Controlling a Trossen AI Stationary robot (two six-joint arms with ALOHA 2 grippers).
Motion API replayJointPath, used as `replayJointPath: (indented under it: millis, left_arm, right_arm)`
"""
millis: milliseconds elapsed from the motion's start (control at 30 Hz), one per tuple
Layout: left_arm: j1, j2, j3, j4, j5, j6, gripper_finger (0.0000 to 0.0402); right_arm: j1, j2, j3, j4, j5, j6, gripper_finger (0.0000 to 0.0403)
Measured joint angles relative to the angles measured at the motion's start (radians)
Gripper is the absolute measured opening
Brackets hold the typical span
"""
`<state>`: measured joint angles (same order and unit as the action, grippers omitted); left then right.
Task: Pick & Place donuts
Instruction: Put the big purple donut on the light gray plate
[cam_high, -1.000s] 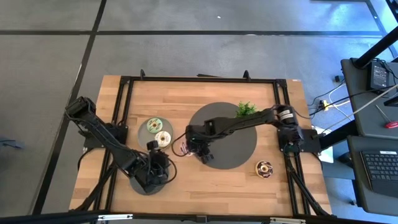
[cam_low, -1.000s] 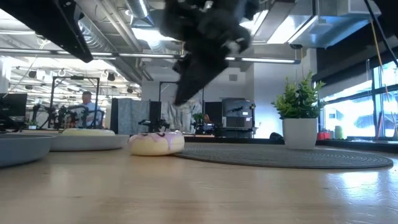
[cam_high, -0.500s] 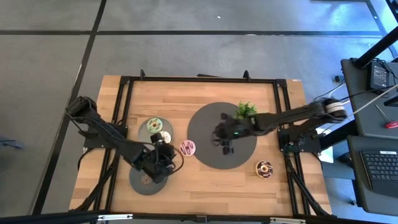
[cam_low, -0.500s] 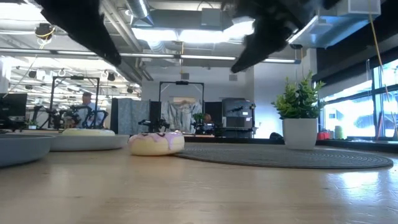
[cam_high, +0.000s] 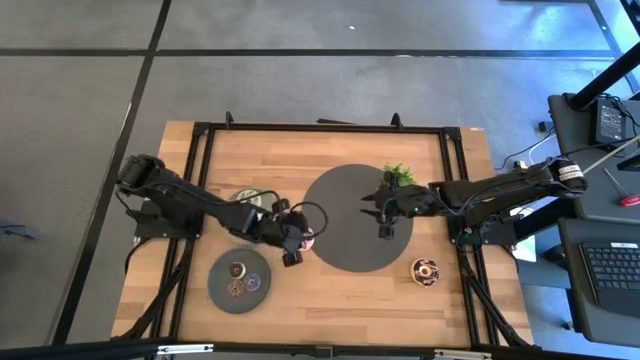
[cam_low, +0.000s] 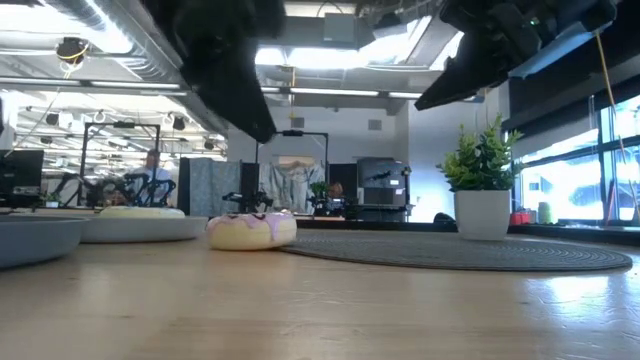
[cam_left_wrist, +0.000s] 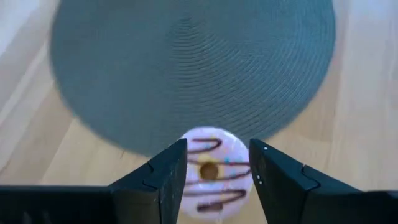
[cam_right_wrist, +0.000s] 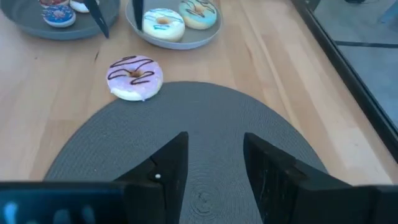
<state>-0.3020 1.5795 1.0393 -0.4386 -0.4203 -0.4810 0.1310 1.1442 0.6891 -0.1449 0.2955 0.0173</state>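
Landmark: the round grey mat (cam_high: 350, 215) at the table's middle.
My left pincer (cam_left_wrist: 213, 169): hangs above the pink donut (cam_left_wrist: 210, 169), fingers apart on either side of it, not touching.
Pink donut: flat on the wood, just beside the mat's left edge.
My right pincer (cam_right_wrist: 211, 163): over the mat's right part, fingers apart, nothing between them.
Other donuts: two on a grey plate (cam_right_wrist: 186, 35) left of the mat; a chocolate one (cam_high: 424, 269) off the mat's right front.
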Motion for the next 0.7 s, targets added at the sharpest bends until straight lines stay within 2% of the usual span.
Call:
replayJointPath:
  millis: [133, 433, 700]
  left_arm:
    - [0.036, 0.057, 0.0, 0.019, 0.032, 0.084, 0.0164]
    - [0.09, 0.16, 0.0, 0.009, 0.052, 0.099, 0.0152]
    - [0.115, 0.204, 0.0, 0.008, 0.124, 0.101, 0.0139]
  right_arm:
    - [0.0, 0.002, 0.0, 0.013, 0.0, -0.024, 0.0156]
    - [0.0, 0.004, 0.0, 0.016, 0.0, -0.025, 0.0156]
    - [0.0, 0.004, 0.0, 0.015, 0.0, -0.025, 0.0156]
